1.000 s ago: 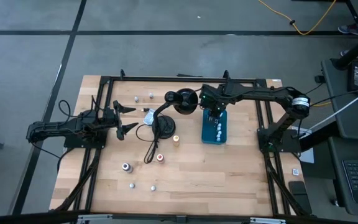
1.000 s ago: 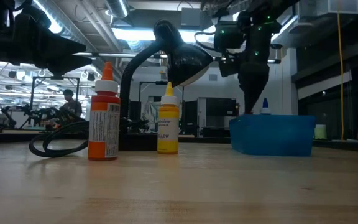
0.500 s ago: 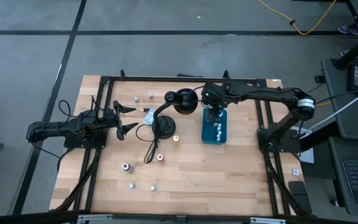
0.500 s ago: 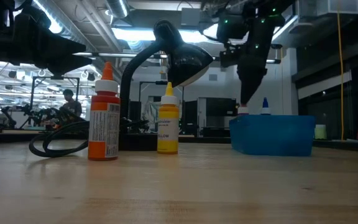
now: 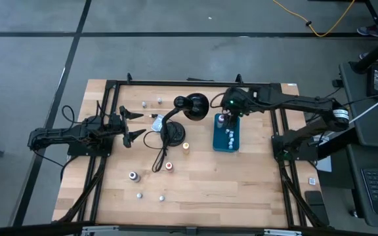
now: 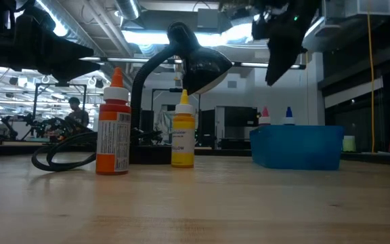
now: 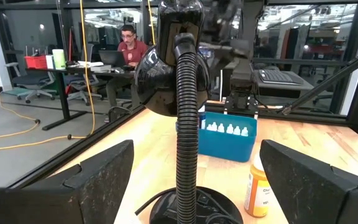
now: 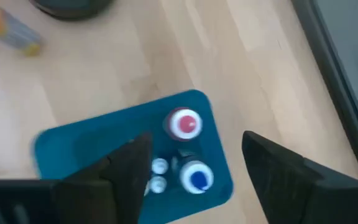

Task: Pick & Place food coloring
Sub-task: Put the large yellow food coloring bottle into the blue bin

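Observation:
The food coloring bottles partly stand in a teal box (image 5: 226, 134): a red-capped one (image 8: 185, 123), a blue-capped one (image 8: 196, 177) and small white ones (image 8: 158, 167). Their red tip (image 6: 265, 116) and blue tip (image 6: 288, 115) stick up over the box wall (image 6: 296, 146). Others stand loose on the table, among them an orange one (image 6: 115, 122) and a yellow one (image 6: 183, 132). My right gripper (image 8: 196, 140) hovers open above the box's far end, well above the caps (image 6: 279, 54). My left gripper (image 7: 196, 149) waits open at the table's left (image 5: 133, 124).
A black desk lamp stands mid-table on its base (image 5: 174, 134), its head (image 5: 192, 107) close to the box's left, its cord looping toward the near side. Small loose bottles sit at the far left (image 5: 151, 102) and near left (image 5: 138, 195). The metal frame (image 5: 176, 82) borders the table.
My right gripper has risen straight up from the teal box and drifted a little toward the table's right. It has let go of the red-capped bottle, which stays standing in the box's far end beside the blue-capped one.

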